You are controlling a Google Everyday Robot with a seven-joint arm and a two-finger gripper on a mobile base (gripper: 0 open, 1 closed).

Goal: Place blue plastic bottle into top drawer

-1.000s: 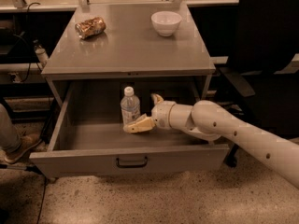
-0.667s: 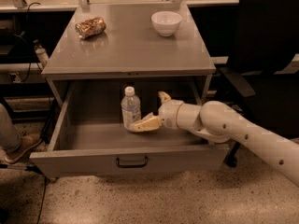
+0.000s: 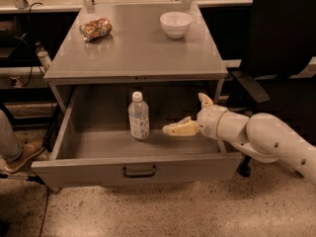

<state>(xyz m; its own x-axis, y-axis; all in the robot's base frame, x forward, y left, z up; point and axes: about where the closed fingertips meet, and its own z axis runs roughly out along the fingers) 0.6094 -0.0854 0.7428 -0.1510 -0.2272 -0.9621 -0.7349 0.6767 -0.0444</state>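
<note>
The blue plastic bottle (image 3: 139, 116), clear with a white cap and a pale label, stands upright on the floor of the open top drawer (image 3: 89, 170), left of its middle. My gripper (image 3: 183, 113) is inside the drawer to the right of the bottle. It is open and empty. One finger points left toward the bottle with a gap between them, and the other points up. My white arm reaches in from the right.
On the grey cabinet top (image 3: 143, 48) lie a brown-gold can (image 3: 96, 28) on its side at the back left and a white bowl (image 3: 176, 23) at the back right. A black chair (image 3: 281, 38) stands to the right. A person's shoe (image 3: 19, 154) is at the left.
My gripper has drawn back to the right, away from the bottle. The bottle stays upright in the same spot in the drawer.
</note>
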